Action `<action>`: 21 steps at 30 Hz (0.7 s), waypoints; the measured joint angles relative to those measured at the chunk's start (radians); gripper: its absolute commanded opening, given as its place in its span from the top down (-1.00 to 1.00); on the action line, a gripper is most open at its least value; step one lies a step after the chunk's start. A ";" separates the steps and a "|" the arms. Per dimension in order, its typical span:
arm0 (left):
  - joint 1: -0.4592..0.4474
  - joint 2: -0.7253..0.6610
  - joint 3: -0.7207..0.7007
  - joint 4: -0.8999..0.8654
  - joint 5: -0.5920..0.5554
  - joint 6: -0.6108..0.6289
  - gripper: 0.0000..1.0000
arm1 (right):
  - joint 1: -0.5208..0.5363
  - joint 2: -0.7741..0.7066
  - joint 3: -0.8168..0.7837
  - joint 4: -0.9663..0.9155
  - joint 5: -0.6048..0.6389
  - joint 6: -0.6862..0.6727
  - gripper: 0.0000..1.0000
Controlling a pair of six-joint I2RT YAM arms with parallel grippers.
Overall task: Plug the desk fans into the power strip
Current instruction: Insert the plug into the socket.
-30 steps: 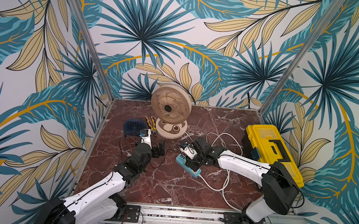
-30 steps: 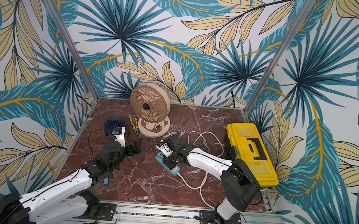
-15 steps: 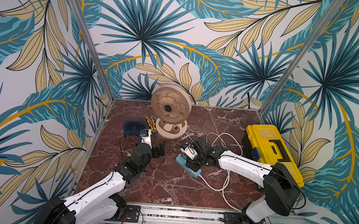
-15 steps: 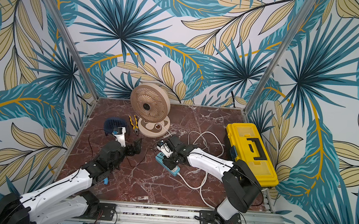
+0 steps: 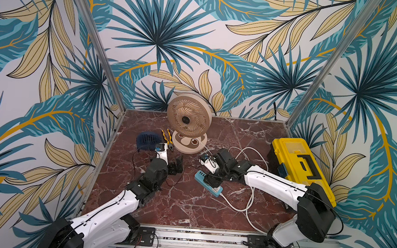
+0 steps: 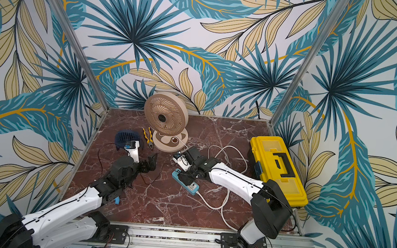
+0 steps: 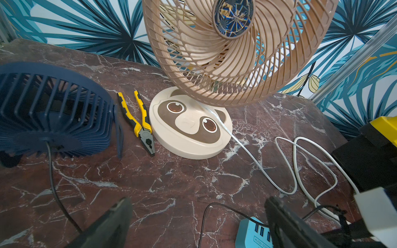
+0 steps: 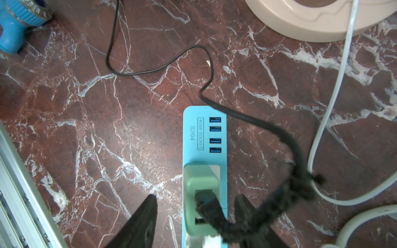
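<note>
The small navy desk fan (image 5: 148, 141) (image 7: 53, 107) stands at the back left, and a thin black cord (image 8: 161, 66) trails across the marble. The light-blue power strip (image 5: 199, 176) (image 6: 193, 189) (image 8: 204, 133) lies mid-table. A pale green adapter (image 8: 202, 178) sits in its socket with the black plug (image 8: 206, 204) pushed into it. My right gripper (image 8: 196, 199) (image 5: 212, 179) hovers over that adapter, open, its jaws on either side and clear of it. My left gripper (image 7: 198, 201) (image 5: 178, 166) is wide open and empty, just left of the strip.
A large tan fan (image 5: 188, 120) with an animal-face base stands at the back, its thin white lead running right. Yellow-handled pliers (image 5: 166, 139) lie between the two fans. A yellow toolbox (image 5: 298, 166) fills the right edge. The strip's white cord (image 5: 242, 205) loops near the front right.
My right gripper's jaws have spread apart off the green adapter, which stays in the strip. My right arm has risen slightly; my left arm hasn't shifted noticeably.
</note>
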 measured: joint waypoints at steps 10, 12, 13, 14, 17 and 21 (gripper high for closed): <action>0.000 0.000 0.000 0.000 0.001 0.000 -1.00 | 0.000 0.047 0.026 -0.038 -0.002 -0.009 0.03; 0.000 0.000 0.000 0.000 0.002 0.000 -1.00 | 0.000 0.057 0.035 -0.048 -0.006 -0.013 0.11; 0.000 0.000 0.000 0.000 0.003 0.000 -1.00 | 0.000 0.064 0.039 -0.052 -0.011 -0.016 0.19; 0.000 0.000 0.000 0.000 0.003 0.000 -1.00 | 0.000 0.068 0.041 -0.055 -0.013 -0.017 0.28; 0.000 -0.001 0.000 0.000 0.003 0.000 -1.00 | 0.000 0.082 0.041 -0.066 -0.021 -0.024 0.53; 0.000 -0.001 0.000 0.000 0.003 0.000 -1.00 | -0.001 0.084 0.043 -0.076 -0.028 -0.033 0.78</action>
